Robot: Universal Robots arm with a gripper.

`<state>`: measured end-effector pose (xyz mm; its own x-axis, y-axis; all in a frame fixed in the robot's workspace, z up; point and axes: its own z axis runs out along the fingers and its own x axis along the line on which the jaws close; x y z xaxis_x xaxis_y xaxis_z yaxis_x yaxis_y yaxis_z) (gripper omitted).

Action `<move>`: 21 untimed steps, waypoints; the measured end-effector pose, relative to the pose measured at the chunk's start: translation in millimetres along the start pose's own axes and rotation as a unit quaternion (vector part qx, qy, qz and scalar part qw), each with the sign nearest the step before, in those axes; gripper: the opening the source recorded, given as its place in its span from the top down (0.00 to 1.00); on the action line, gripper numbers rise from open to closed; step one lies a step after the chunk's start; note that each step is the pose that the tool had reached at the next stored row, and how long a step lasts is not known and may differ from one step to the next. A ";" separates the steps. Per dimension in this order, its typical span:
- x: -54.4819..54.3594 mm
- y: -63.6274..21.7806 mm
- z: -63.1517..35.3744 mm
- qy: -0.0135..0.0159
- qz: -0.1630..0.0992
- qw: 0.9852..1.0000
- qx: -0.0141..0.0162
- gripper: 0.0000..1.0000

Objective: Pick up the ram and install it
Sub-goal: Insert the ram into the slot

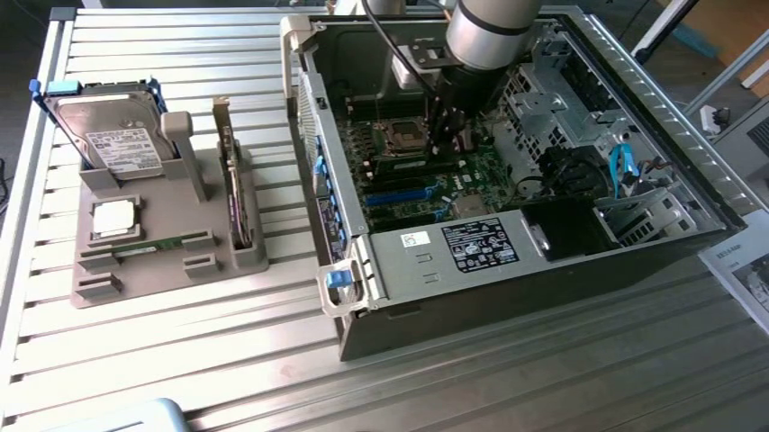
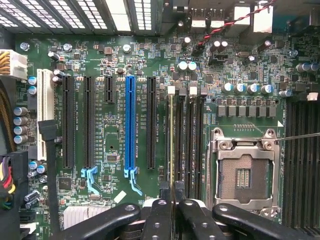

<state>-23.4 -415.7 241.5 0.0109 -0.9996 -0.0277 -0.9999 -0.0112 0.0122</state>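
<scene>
My gripper [image 1: 447, 135] reaches down inside the open computer case [image 1: 348, 297], over the motherboard's memory slots. In the wrist view its two black fingers [image 2: 161, 212] stand close together, shut on the ram [image 2: 172, 140]. The ram shows edge-on as a thin greenish line along the memory slot nearest the black expansion slots. It runs from the gripper [image 2: 172, 202] to the slot's white latch [image 2: 171, 90]. I cannot tell whether it is seated in the slot or just above it.
An open CPU socket [image 2: 243, 172] lies beside the memory slots, and a blue expansion slot [image 2: 130, 120] is on the other side. On the exterior view's left, a grey fixture [image 1: 144, 270] holds a hard drive [image 1: 114, 135], an upright expansion card [image 1: 234, 180] and a thin green stick [image 1: 162, 245].
</scene>
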 end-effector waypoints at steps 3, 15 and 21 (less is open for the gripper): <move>0.1 0.1 1.6 0.000 0.000 1.000 0.000 0.88; 0.2 0.4 5.3 0.000 0.000 1.000 0.000 0.88; 0.3 -2.8 5.6 0.000 0.000 1.000 0.000 0.88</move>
<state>-20.6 -415.8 235.8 0.0108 -0.9996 -0.0278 -0.9999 -0.0112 0.0125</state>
